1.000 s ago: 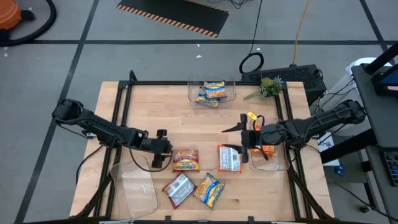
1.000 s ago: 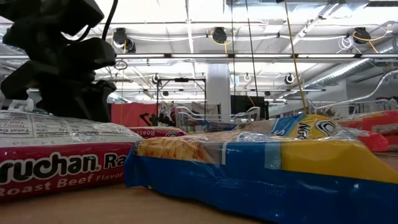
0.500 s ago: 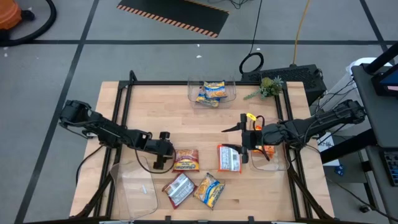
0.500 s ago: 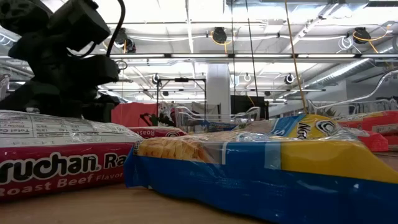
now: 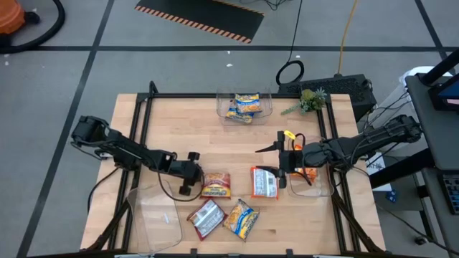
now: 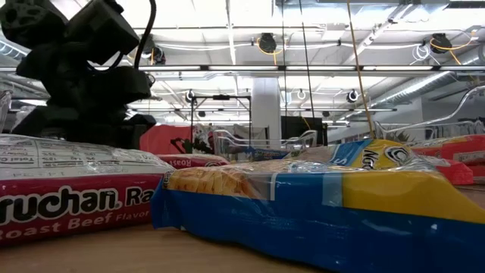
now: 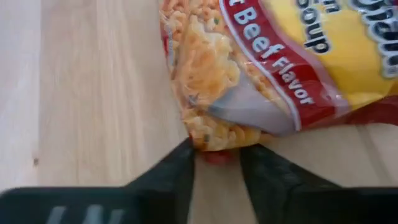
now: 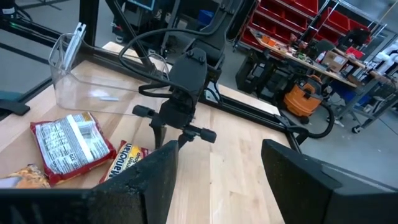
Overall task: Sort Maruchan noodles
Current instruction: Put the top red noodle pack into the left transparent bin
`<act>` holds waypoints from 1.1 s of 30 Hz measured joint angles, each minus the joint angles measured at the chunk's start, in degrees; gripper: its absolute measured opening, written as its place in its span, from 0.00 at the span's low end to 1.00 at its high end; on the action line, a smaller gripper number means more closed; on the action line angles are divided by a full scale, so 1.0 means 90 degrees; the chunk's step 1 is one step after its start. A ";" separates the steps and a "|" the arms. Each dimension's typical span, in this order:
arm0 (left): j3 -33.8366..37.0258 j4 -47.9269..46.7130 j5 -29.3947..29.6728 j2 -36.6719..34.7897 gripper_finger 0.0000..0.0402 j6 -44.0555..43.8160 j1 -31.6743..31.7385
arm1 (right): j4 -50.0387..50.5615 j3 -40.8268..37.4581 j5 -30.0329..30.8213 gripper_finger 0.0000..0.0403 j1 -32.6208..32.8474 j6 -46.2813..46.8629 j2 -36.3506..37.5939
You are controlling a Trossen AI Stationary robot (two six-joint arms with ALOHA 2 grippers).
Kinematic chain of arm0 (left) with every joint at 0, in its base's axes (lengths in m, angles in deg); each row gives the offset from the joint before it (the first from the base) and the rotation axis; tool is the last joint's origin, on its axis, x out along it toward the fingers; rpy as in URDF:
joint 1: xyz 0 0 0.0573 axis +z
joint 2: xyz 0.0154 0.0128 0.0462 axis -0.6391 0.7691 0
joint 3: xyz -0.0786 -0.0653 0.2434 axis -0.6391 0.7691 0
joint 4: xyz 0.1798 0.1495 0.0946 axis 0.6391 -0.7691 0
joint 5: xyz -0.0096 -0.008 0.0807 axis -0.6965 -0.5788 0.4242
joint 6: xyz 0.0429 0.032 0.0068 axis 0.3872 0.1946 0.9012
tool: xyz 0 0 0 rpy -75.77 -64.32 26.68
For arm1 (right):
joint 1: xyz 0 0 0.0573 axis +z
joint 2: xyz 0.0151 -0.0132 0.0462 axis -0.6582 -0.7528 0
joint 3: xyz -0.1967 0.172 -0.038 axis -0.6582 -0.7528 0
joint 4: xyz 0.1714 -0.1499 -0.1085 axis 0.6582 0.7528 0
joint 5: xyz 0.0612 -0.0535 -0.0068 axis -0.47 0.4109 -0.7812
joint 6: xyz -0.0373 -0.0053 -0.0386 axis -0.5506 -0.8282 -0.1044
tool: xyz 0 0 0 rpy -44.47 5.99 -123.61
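Noodles: 4 loose on table | left pincer nipping beef packet | right pincer part open

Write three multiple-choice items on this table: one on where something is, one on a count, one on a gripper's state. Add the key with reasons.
1. The bin holding blue-and-yellow packets is at:
A. the far edge
B. the near left corner
C. the floor

2. Packets lying loose on the wood:
A. one
B. four
C. eight

3. The left gripper is:
A. wide open in the air
B. closing on the edge of the beef packet
C. inside a bin

Key: A, the bin sits by the far rail; B, four lie mid-table; C is wrong and B right, as the fingers flank the packet's end.
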 joint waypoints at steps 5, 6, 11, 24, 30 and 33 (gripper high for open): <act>0.0005 0.0209 0.0530 0.0002 0.05 0.0124 0.0007 | -0.0016 0.0000 0.0001 0.56 0.0000 0.0091 0.0000; 0.0005 0.0220 0.0647 0.0002 0.03 0.0126 0.0007 | -0.0034 0.0000 0.0002 0.56 0.0000 0.0102 0.0000; 0.0005 0.0559 0.0909 0.0002 0.01 0.0236 0.0007 | -0.0092 0.0000 0.0002 0.56 0.0000 0.0134 -0.0002; -0.0502 0.0890 0.2133 -0.0027 0.00 0.1100 0.0007 | -0.0182 -0.0148 -0.0245 0.56 -0.0764 0.2289 -0.0840; -0.0672 0.0880 0.2764 -0.0029 0.00 0.1196 0.0007 | -0.0404 -0.0073 -0.1079 0.56 -0.1179 0.3255 -0.1786; -0.0687 0.0870 0.3065 -0.0029 0.00 0.1206 0.0005 | -0.0562 -0.0070 -0.1598 0.56 -0.1292 0.3314 -0.2285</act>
